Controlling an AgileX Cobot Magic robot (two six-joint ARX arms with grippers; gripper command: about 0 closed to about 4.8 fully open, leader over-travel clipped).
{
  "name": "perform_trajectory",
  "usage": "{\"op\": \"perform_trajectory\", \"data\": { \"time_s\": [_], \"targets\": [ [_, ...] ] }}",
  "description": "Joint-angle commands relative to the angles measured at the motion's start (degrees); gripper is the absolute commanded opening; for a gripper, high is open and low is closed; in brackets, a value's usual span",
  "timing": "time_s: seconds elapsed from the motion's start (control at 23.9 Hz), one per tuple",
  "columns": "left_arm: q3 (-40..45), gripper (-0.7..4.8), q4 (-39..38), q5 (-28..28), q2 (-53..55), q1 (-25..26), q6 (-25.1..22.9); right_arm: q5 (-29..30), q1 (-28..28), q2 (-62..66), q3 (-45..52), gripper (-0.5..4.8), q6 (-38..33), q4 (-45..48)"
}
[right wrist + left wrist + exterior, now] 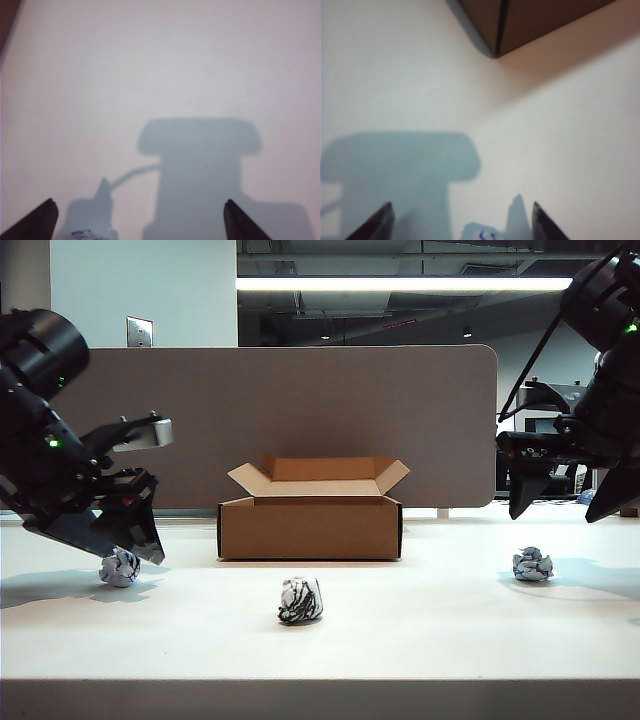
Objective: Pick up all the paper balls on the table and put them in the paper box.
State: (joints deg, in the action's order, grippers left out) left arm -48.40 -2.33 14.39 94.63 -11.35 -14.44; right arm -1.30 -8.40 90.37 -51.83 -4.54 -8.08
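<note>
Middle ball [300, 601]: crumpled white paper with black marks, nearest the counter's front edge, in front of the box and apart from it.
Counter [420, 640]: plain white, with a dark grey front edge.
Left gripper [125, 540]: low over the counter's left side, jaws spread wide and holding nothing; in the left wrist view its two dark fingertips [375, 225] stand well apart.
Left ball [119, 567]: on the counter just under the left gripper, partly hidden by it; in the left wrist view a sliver of it [482, 234] shows between the fingertips. Whether they touch it I cannot tell.
Box [310, 525]: brown cardboard, flaps open, at the counter's middle towards the back edge, empty as far as can be seen.
Right ball [532, 564]: on the counter's right side, white with blue-grey marks, below the right gripper and apart from it.
Right gripper [570, 502]: raised above the counter's right side, jaws wide open and empty.
Panel [290, 410]: grey-brown, upright behind the box.
</note>
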Motion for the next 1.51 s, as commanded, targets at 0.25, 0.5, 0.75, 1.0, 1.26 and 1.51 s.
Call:
{"op": "perform_trajectory", "data": {
  "time_s": [0.25, 0.5, 0.75, 1.0, 1.26, 1.51],
  "targets": [
    [-3.9, 3.45, -11.8, -0.2, 0.8, -0.6, 2.9, -0.3, -2.6, 0.3, -0.2, 4.79, -2.7, -1.6],
    [-3.9, 3.41, -12.9, -0.2, 0.8, -1.2, 2.9, -0.3, -3.5, 2.1, -0.2, 4.79, -3.3, -1.8],
    [-3.9, 3.41, -14.3, -0.2, 0.8, -1.2, 4.1, -0.8, -3.7, 4.0, -0.2, 4.79, -4.7, -3.1],
    [-3.9, 3.40, -14.3, -0.3, 0.8, -1.2, 4.1, 0.0, -3.7, 5.2, -0.3, 4.74, -4.2, -3.7],
    [-3.9, 3.40, -14.3, -0.4, 0.8, -1.2, 4.0, 0.2, -4.5, 7.0, -0.2, 4.13, -3.6, -3.7],
    [-4.3, 2.63, -14.4, -0.2, 0.8, -1.2, 4.0, 0.0, -5.9, 7.0, -0.2, 2.57, -3.6, -4.6]
  ]
}}
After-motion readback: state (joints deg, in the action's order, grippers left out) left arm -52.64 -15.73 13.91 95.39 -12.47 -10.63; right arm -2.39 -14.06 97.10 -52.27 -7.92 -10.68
